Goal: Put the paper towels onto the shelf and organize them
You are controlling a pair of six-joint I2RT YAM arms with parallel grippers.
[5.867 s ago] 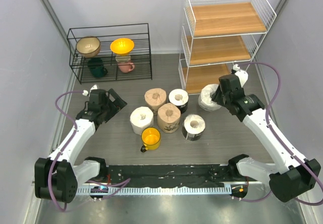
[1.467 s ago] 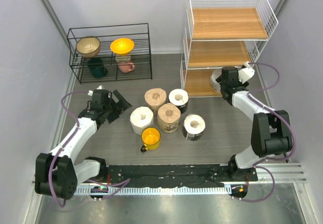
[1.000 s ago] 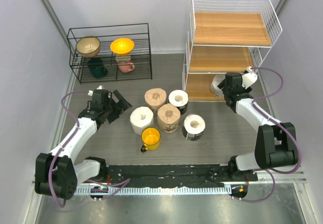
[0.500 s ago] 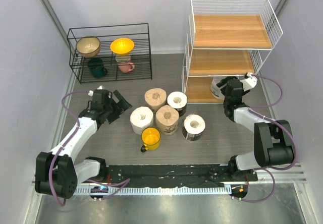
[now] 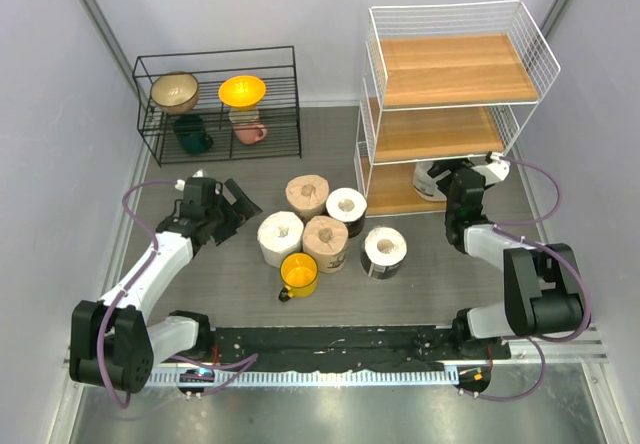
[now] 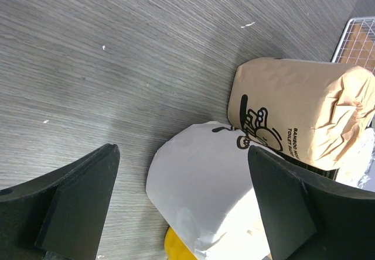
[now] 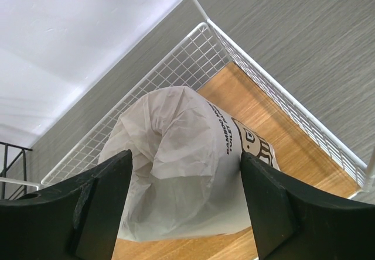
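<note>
Right claw [image 7: 184, 175] pinches white roll [image 7: 176, 149] across its sides, on shelf [image 7: 293, 149], lowest board. Roll probably light, squashy, wrap slick; gentle side grip suits. Left claw [image 6: 181, 163] gapes wide, empty, beside another white roll [image 6: 299, 110].

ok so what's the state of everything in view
shelf, upright, upper two boards bare
right gripper, open, white roll released
white roll, in shelf's bottom tier
left gripper, open, empty
five rolls, standing on table
yellow mug, upright on table
black rack, holding bowls and cups
</note>
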